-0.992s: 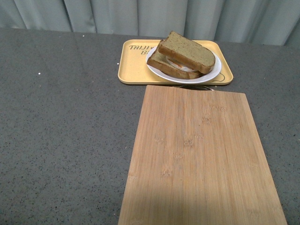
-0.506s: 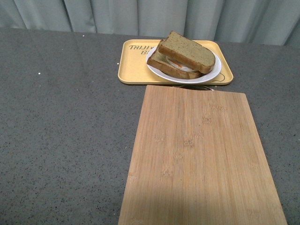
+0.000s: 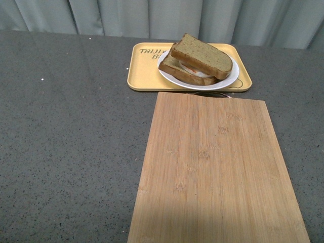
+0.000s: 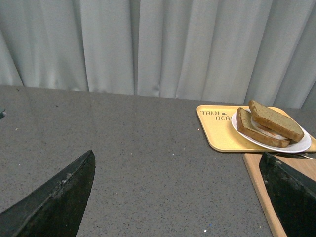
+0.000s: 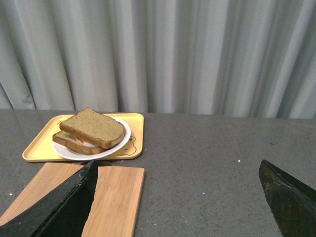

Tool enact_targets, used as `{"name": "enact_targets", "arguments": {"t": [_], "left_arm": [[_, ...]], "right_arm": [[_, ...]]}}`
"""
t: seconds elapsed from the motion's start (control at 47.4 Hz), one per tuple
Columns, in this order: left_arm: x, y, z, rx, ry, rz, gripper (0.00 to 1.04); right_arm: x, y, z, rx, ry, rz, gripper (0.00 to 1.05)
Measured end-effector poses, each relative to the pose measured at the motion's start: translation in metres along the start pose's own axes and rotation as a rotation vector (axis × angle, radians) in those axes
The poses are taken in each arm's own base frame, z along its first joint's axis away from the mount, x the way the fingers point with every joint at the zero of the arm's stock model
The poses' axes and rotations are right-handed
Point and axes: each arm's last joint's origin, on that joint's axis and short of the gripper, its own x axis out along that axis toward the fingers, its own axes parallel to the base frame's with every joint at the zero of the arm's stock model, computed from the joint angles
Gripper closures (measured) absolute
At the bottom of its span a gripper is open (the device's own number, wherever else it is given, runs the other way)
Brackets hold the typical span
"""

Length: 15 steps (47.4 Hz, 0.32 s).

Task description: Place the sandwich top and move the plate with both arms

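Observation:
The sandwich top (image 3: pixel 202 54), a plain brown bread slice, lies tilted on the lower slice with egg (image 3: pixel 188 72) on the white plate (image 3: pixel 228 81). The plate sits on the yellow tray (image 3: pixel 144 73) at the back. The sandwich also shows in the left wrist view (image 4: pixel 275 120) and the right wrist view (image 5: pixel 94 127). No arm shows in the front view. My left gripper (image 4: pixel 177 197) is open and empty over the grey table, well short of the tray. My right gripper (image 5: pixel 177 197) is open and empty, also well away from the plate.
A bamboo cutting board (image 3: pixel 217 167) lies on the grey table (image 3: pixel 71 142) just in front of the tray, its far edge near the plate. A grey curtain (image 3: pixel 152 17) hangs behind the table.

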Motion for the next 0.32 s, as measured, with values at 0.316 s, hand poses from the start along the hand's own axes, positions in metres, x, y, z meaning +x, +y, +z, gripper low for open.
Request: {"name": "enact_targets", "arguments": {"t": [0.316], "left_arm": [[0.0000,0.0000,0.0000,0.000,0.000,0.000,0.07]], "right_arm": [[0.0000,0.0000,0.0000,0.000,0.000,0.000,0.09]]}}
